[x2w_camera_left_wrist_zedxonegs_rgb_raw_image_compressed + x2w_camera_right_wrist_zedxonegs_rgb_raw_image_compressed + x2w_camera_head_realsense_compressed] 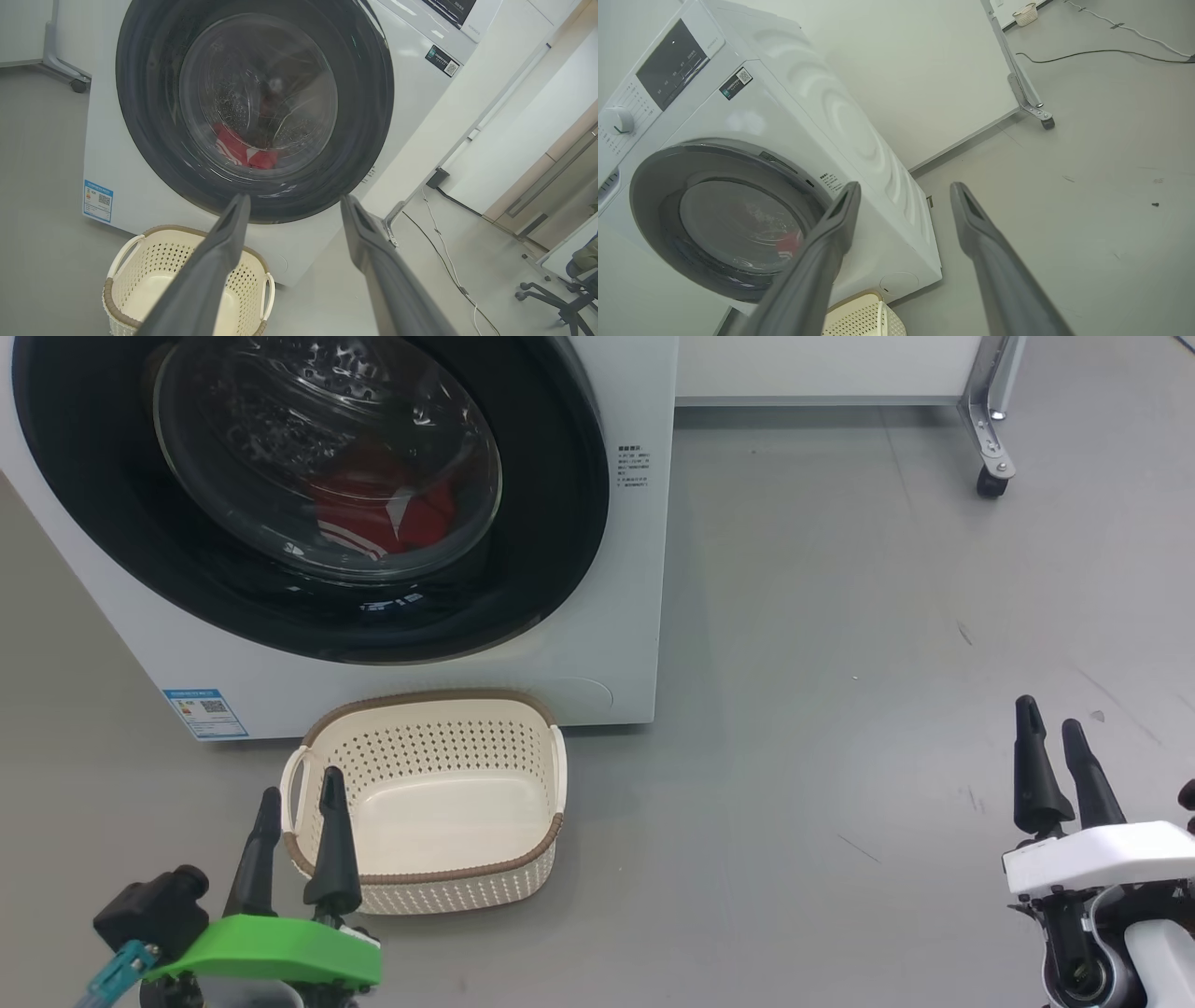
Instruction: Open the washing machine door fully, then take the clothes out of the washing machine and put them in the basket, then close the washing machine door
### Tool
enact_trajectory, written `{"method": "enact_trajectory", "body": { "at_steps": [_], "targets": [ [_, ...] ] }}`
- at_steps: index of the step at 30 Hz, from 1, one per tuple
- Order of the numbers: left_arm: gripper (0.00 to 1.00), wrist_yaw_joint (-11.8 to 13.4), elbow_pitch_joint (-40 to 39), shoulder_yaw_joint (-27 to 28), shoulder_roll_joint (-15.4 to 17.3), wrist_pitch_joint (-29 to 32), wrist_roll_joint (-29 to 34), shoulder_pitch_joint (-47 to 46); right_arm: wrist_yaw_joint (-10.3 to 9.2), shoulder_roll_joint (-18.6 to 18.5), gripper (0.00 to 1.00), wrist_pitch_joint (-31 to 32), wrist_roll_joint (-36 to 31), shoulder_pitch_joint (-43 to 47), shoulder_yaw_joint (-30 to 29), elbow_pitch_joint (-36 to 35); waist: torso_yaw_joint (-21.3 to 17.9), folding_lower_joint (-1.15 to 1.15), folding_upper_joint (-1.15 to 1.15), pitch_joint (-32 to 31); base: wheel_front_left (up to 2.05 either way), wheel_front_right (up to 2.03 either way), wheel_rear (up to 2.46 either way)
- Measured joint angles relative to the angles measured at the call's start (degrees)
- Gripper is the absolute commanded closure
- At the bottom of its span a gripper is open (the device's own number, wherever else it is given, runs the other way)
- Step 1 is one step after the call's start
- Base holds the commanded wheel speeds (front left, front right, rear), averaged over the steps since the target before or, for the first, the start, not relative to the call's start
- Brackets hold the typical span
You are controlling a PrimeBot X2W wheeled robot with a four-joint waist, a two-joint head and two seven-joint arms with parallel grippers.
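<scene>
The washing machine door [560,523] is shut flat against the white washing machine [635,616] at the upper left of the head view. Red clothes [373,513] lie behind its glass. The basket [439,747] stands on the grey floor [840,663] right under the door, just beside the machine's front, its pale bottom showing. A blue sticker [205,712] sits low on the machine, left of the basket. The left claw [301,784] is at the lower left, spread and holding nothing. Its tips are over the basket's near left corner, so the basket lies between it and the door. The right claw [1048,714] is at the lower right, well apart from the machine, also spread and holding nothing, with bare floor ahead of it. A wheeled leg [991,481] stands at the top right.

The left wrist view looks straight at the door, the two fingers wide apart and aimed at its lower rim, the basket under one of them. A cable [444,261] trails over the floor beside the machine, and an office chair [560,298] sits in the lower right corner.

The right wrist view takes the machine at a slant, with its dark control panel [672,63] and a dial [619,120] above the door. The fingers stand wide, one crossing the door's edge. A corner of the basket peeks in at the bottom.
</scene>
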Motion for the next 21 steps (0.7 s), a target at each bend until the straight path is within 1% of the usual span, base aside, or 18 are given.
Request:
{"method": "enact_trajectory", "body": {
  "at_steps": [2,6,13,17,21],
  "targets": [
    [0.0,0.45,-0.01,-0.67,-0.01,-0.47,1.33,0.3,-0.29,-0.59,0.0,-0.18,-2.11,0.01,0.63,0.0,0.03,0.0,0.0,0.08,0.0,0.0,0.0],
    [0.0,1.18,-0.04,-1.4,-0.02,-0.58,6.22,0.42,-0.47,-1.45,0.0,-0.59,-5.27,0.02,1.67,-0.09,0.12,0.0,0.0,0.27,0.0,0.0,0.0],
    [0.0,2.1,0.0,-3.01,-0.08,-1.75,11.61,0.46,-0.92,-3.0,0.0,-1.58,-11.5,0.03,3.92,-0.15,0.36,0.0,0.0,0.42,0.0,0.0,0.0],
    [0.0,2.75,0.14,-3.87,-0.08,-2.27,14.86,0.51,-1.42,-3.41,0.0,-1.69,-14.89,0.04,5.46,0.13,0.51,0.0,0.0,0.37,0.0,0.0,0.0],
    [0.0,3.3,0.27,-4.61,-0.12,-2.72,17.41,0.74,-1.51,-3.59,0.0,-2.05,-17.47,0.1,6.67,0.6,0.67,0.0,0.0,0.26,0.0,0.0,0.0]
  ]
}}
